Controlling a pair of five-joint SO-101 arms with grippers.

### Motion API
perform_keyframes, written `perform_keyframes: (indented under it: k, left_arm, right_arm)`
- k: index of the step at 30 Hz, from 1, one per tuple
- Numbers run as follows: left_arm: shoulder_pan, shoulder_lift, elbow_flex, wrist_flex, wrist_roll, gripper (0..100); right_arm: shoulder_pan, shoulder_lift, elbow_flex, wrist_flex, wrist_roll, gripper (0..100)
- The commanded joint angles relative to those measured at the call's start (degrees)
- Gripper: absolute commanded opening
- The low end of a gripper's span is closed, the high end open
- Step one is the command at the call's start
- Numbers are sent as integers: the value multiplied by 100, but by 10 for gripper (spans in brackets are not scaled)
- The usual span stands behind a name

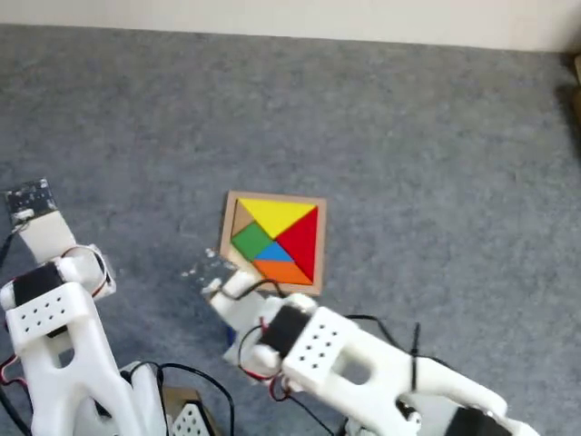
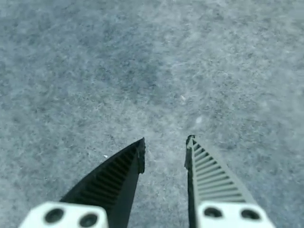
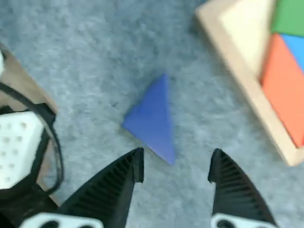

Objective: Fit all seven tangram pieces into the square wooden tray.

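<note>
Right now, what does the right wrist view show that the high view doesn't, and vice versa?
Right wrist view: the dark blue triangle lying whole on the carpet, just ahead of the open right claw. High view: the yellow triangle, red triangle and left arm. Both: the wooden tray, orange piece and green piece.

Soft, even light from above.
Spreads flat over the grey carpet [image 1: 408, 136], leaves only thin, faint shadows along the wooden tray [image 1: 277, 198] and beside the blue triangle [image 3: 153, 118], and pushes the white arm [image 1: 363, 359] shells close to glare.
</note>
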Motion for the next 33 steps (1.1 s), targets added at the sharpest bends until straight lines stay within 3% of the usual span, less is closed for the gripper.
perform_keyframes:
  k: [1,10,29,33]
  left_arm:
    - [-189,-119,-198,-97,70,151]
    - [-295,-119,-224,-97,70,151]
    - [-286,-119,-224,-97,70,151]
    - [-286,-119,-224,-97,70,151]
  right_arm:
    - [-338,189,-312,-602,-79,232]
    - [-760,1007,-303,-1314,-88,232]
    - [-699,1666,-312,-1358,-70,231]
    - [-462,1666,-347,-1349,-62,170]
